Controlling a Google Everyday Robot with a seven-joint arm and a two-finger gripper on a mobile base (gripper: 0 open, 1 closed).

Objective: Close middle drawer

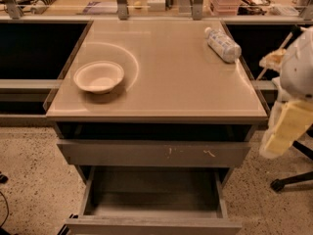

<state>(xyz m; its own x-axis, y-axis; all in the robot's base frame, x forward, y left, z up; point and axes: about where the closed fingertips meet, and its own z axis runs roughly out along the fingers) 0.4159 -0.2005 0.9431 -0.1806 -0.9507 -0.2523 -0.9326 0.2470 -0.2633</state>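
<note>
My claw (283, 131) hangs at the right edge of the view, off the bench's right front corner and well apart from the drawers. It is wide open. Down and to its left, the middle drawer (154, 192) is pulled far out under the bench (171, 89), its deep grey box open to view and its plain front at the bottom edge. Just above it is a grey drawer front with pale scratch marks (154, 153). On the bench top are a white bowl (99, 76) at the left and a plastic bottle (222, 44) lying at the back right.
</note>
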